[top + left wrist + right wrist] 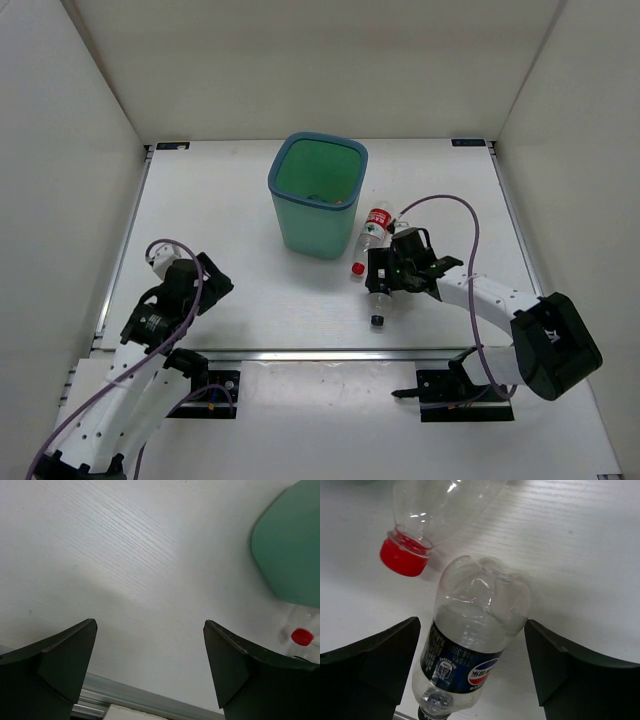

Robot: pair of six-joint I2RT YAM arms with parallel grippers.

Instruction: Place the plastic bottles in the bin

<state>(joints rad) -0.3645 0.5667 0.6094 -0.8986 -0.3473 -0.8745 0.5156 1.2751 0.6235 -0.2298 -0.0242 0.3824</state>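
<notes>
The right pincer [472, 624] is released, its two dark fingers [375, 665] standing wide on either side of the blue-label bottle [470, 650] with a gap on each side, so nothing is grasped. That clear bottle lies flat on the white desk [220, 210], its dimpled base toward 12 o'clock and its dark cap toward 6 o'clock in the wrist view.

Just beyond its base, at about 11 o'clock, lies the red-capped bottle [440, 505], also clear and on its side, its cap just beside the first bottle's base. From overhead this second bottle carries a red label and runs from its cap at 7 o'clock up to its base at 1 o'clock, close along the right wall of the bin [300, 230]; whether it touches the wall is hard to say.

The teal bin stands upright in the middle of the desk, at 10 o'clock from the right pincer. A fleck of orange low inside, toward its 4 o'clock corner, may be a bottle, though it is too small to be sure.

The left pincer [150, 622] is released too and grasps nothing, hanging over bare desk at 8 o'clock from the bin, well apart from both bottles.
</notes>
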